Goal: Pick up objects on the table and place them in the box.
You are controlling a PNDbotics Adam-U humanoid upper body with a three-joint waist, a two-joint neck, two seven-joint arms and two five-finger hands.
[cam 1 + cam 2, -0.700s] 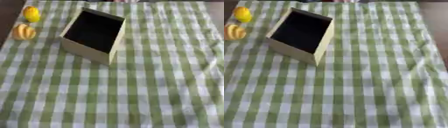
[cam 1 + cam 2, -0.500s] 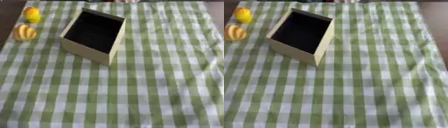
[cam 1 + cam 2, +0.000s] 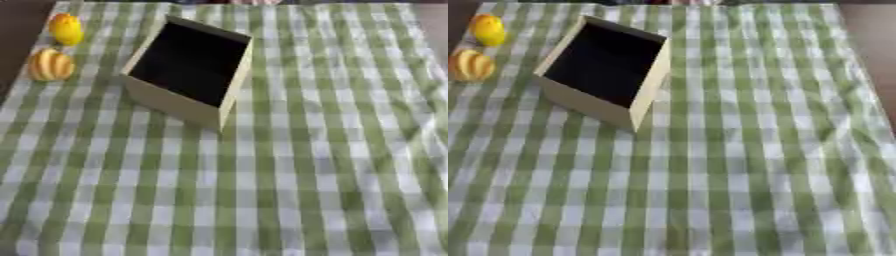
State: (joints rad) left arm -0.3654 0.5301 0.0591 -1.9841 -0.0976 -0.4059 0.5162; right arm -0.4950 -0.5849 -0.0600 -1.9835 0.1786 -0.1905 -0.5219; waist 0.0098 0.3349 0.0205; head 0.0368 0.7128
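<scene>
Cream-coloured open box [image 3: 188, 72] with a dark inside stands on the bench, in the far left part of the green-and-white checked cloth [image 3: 297, 165] that covers the bench. The box sits turned at an angle to the cloth's stripes, one corner pointing toward the near side, and its open top faces up; the dark interior shows nothing that can be made out.

To the left of the box, near the cloth's left edge, lie two small rounded objects. The farther one is a yellow, lemon-like object [image 3: 66, 29], close to the far left corner. Just nearer than it lies an orange-yellow rounded object with pale ribs or stripes [image 3: 50, 65]. The two lie close together but apart, and both are separate from the box, outside it.

The cloth is wrinkled along its right side, and a strip of dark brown bench [image 3: 877, 30] shows beyond its right edge in the right eye view.

Neither the left hand nor the right hand appears in either view, so their state cannot be told.
</scene>
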